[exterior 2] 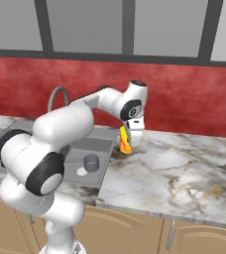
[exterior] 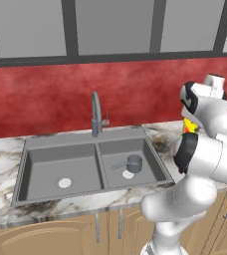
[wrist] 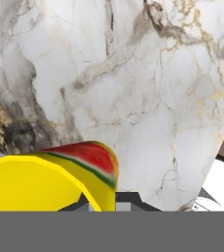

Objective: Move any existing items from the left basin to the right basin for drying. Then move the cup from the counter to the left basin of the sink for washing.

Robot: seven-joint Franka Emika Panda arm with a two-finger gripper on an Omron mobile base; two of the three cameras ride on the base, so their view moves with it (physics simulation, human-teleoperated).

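Yellow and red-marked, the cup [exterior 2: 125, 141] hangs under the gripper [exterior 2: 133, 140], whose jaws are clenched on it above the marble counter [exterior 2: 184, 168], just right of the sink [exterior: 60, 144] near the worktop's back edge. In the right base view the cup is tilted and clear of the surface, with the red wall behind it. From the left base view the arm's own white links cover most of the cup, leaving a small yellow and red patch [exterior: 188, 127] between two joints. The hand view looks straight down past the cup's rim [wrist: 45, 182], where a watermelon-like red and green mark shows, onto bare veined marble beneath.

Grey and small, the handled pot [exterior: 132, 163] stands in the right basin [exterior: 150, 149], next to its white drain, handle pointing toward the divider. The left base view shows the left basin [exterior: 41, 169] with its white drain; the right base view has that compartment mostly behind the arm. The faucet [exterior: 96, 113] rises at the back rim over the divider. To the right of the cup the counter runs wide and bare toward the front edge.
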